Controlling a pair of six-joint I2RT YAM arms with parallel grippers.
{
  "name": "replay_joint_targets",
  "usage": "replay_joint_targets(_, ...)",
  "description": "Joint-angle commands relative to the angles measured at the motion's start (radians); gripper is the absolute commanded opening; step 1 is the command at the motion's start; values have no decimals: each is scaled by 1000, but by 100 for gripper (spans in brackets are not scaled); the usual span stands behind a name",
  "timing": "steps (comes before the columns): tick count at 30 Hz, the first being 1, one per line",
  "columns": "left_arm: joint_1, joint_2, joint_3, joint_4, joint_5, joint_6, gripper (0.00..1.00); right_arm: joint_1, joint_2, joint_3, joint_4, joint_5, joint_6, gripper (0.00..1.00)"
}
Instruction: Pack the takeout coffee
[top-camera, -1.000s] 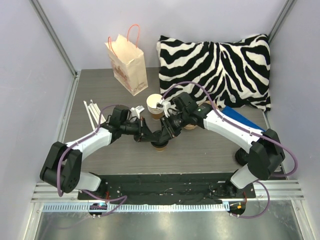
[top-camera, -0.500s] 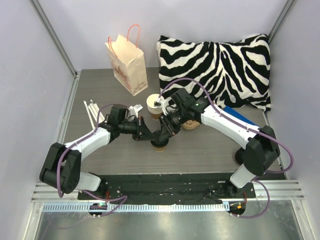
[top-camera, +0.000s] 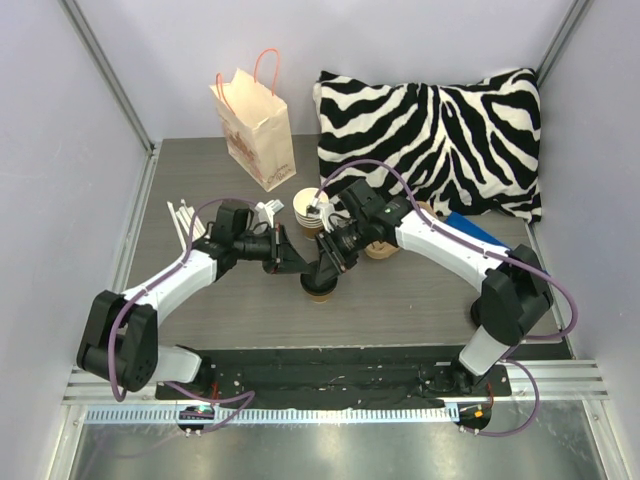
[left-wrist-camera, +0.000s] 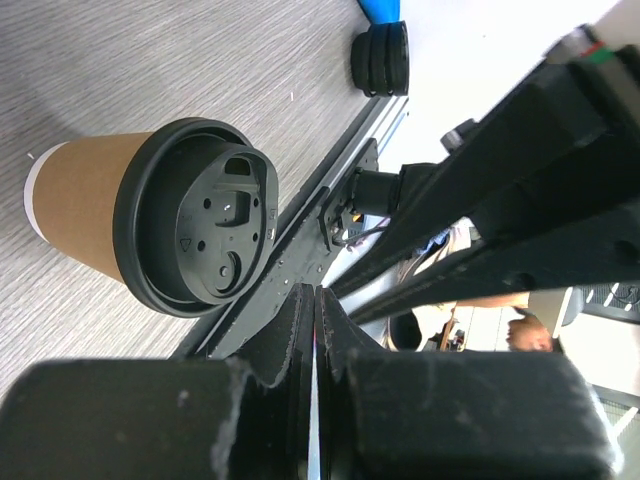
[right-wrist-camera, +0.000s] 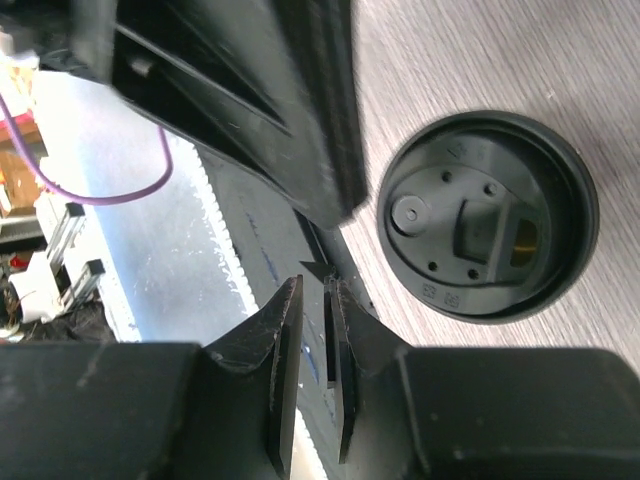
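Observation:
The takeout coffee (top-camera: 319, 288), a brown paper cup with a black lid, stands upright on the grey table just in front of both grippers. In the left wrist view the cup (left-wrist-camera: 150, 225) lies up and left of my left gripper (left-wrist-camera: 315, 300), which is shut, empty and apart from it. In the right wrist view the lid (right-wrist-camera: 488, 215) shows from above, to the right of my right gripper (right-wrist-camera: 312, 295), whose jaws are all but closed on nothing. From above, the left gripper (top-camera: 290, 262) is left of the cup and the right gripper (top-camera: 326, 270) is just over its far side.
A paper bag with pink handles (top-camera: 256, 120) stands open at the back left. A stack of cream cups (top-camera: 308, 212) stands behind the grippers, and white sticks (top-camera: 183, 225) lie at the left. A zebra pillow (top-camera: 430, 130) fills the back right. A stack of black lids (left-wrist-camera: 380, 58) sits near a blue object (top-camera: 470, 232).
My left gripper has barely moved and is still near the cup. The right gripper has shifted slightly over the cup. The cup has stayed in place.

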Motion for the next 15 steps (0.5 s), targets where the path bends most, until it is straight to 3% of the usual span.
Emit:
replay_joint_targets(1, 5, -14, 7, 36, 9, 1, 5, 1, -85, -74, 106, 47, 59, 23)
replay_joint_targets(15, -38, 78, 3, 81, -33, -25, 0, 12, -79, -172, 244, 100, 102, 23)
